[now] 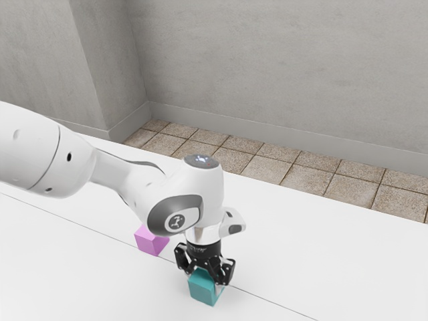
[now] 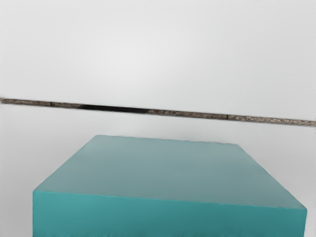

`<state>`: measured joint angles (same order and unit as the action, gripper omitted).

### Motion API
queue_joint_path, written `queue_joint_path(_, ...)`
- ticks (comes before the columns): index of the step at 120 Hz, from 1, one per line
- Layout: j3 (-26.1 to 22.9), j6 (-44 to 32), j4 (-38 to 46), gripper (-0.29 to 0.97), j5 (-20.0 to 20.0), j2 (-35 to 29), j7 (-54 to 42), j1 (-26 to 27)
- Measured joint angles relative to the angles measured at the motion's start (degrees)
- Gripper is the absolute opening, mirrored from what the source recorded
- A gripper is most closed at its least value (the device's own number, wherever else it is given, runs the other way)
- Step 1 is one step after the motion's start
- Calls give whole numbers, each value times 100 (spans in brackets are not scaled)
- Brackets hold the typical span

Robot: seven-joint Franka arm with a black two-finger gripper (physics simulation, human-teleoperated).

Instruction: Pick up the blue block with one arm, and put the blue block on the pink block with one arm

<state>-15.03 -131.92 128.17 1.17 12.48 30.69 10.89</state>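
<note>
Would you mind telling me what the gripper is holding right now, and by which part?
It cannot be told. The gripper sits low over the top of the blue block, which seems to rest on the table.

We find no word, number or brand that can be read anywhere. On the grey cap of a joint of the arm (image 1: 67, 160) we see a small round white emblem (image 1: 175, 221), a mark rather than letters. On the dark collar (image 1: 198, 248) at the arm's wrist there is a pale smudge of print too small for us to make out.
</note>
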Motion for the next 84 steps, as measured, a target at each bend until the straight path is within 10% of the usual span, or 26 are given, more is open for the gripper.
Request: queue_joint_path(84, 4, 791, -313, 33, 534, -732, -689, -1513)
